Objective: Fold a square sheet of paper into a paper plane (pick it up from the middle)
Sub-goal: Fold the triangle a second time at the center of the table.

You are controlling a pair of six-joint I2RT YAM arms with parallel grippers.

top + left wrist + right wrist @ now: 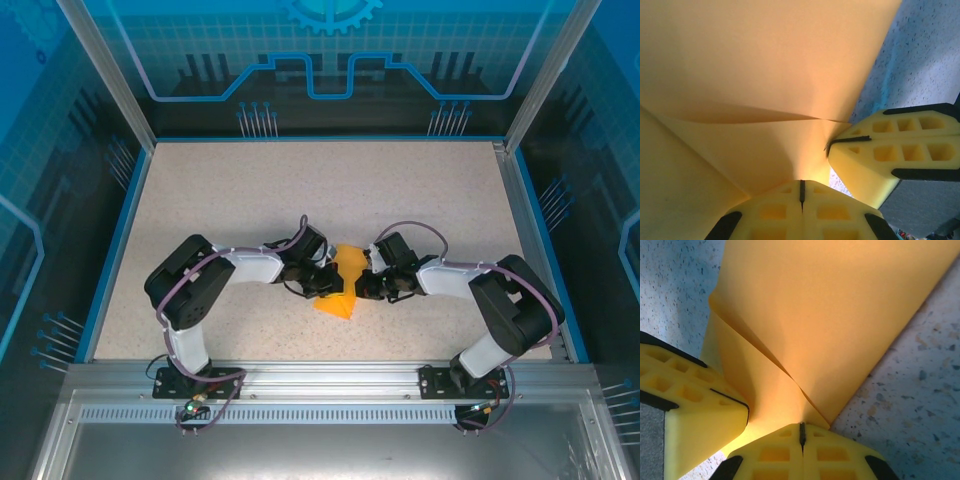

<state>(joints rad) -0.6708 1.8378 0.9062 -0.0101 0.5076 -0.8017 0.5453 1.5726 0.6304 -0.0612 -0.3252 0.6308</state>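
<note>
Top cam: the sheet (343, 285), orange-yellow & partly folded, is sitting on the table (250, 190) just near of its centre, one flap lying flat toward the table's near edge, the rest rising up. The left gripper (325, 283) & right gripper (366, 283) are meeting there, touching the sheet from either side. Left wrist cam: left gripper (801, 192) is pressing its jaws fully together, seemingly nipping the sheet (765, 60). The right gripper (832, 147) is closing likewise on the crease end. Right wrist cam: both pairs are pinching where the sheet's (830, 305) layers are converging, speckled table beside. Judging by this, a fold is being creased mid-task, no dart yet. Next move prob. calls for one grip anchoring while the other is running along the crease, gently, thin paper tearing easily. In the way: the grippers are crowding each other, while the blue enclosure walls (320, 60) are standing well off the table's centre.
</note>
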